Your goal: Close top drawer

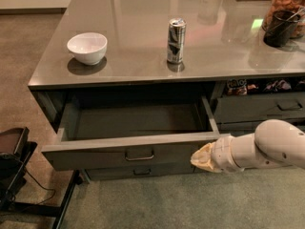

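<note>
Grey carpet [157, 199] is lying below a glossy grey counter [133, 56] whose wide dark grey top drawer [95, 154] is standing pulled out, while the tan-tipped gripper [205, 157], closed, is sitting by the front's right end, risking a jamming off-centre push.

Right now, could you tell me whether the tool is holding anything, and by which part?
Nothing seems held. The tool sits by the right end of the open top drawer front, away from its bar pull; contact cannot be told.
</note>
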`<control>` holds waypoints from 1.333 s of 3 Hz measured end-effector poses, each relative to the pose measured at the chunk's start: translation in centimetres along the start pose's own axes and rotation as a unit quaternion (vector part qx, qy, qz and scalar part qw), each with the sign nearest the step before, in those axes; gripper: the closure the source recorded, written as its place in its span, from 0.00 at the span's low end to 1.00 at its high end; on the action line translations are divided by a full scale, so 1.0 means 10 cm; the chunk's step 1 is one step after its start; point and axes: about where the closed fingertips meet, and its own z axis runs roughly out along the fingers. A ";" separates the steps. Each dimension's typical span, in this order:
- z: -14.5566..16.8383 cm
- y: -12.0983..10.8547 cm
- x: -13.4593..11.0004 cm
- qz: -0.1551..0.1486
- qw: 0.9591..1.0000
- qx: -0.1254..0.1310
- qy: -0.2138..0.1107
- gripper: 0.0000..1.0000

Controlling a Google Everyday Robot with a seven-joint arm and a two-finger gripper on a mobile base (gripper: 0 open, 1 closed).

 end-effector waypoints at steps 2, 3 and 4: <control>0.02 -0.09 -0.01 -0.041 0.997 0.069 -0.022 1.00; 0.07 -0.20 -0.02 -0.064 0.991 0.109 -0.037 1.00; 0.16 -0.35 -0.05 -0.082 0.985 0.143 -0.054 1.00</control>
